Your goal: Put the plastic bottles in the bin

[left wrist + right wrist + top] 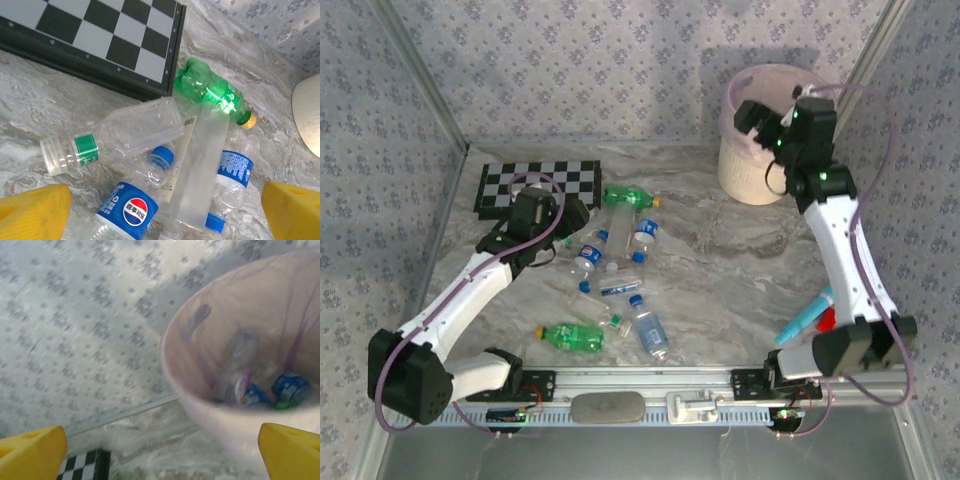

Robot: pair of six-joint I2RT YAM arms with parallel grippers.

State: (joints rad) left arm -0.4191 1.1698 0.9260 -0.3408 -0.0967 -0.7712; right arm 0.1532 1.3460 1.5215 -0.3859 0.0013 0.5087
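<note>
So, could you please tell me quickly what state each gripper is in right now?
Left gripper: open, holding nothing, above the plastic bottles.
Right gripper: open, empty, at the bin.

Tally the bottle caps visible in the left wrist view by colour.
Blue caps: 2
Yellow-orange cap, on the green bottle: 1
Whitish translucent cap, on the clear bottle with the green band: 1
Total: 4
</note>
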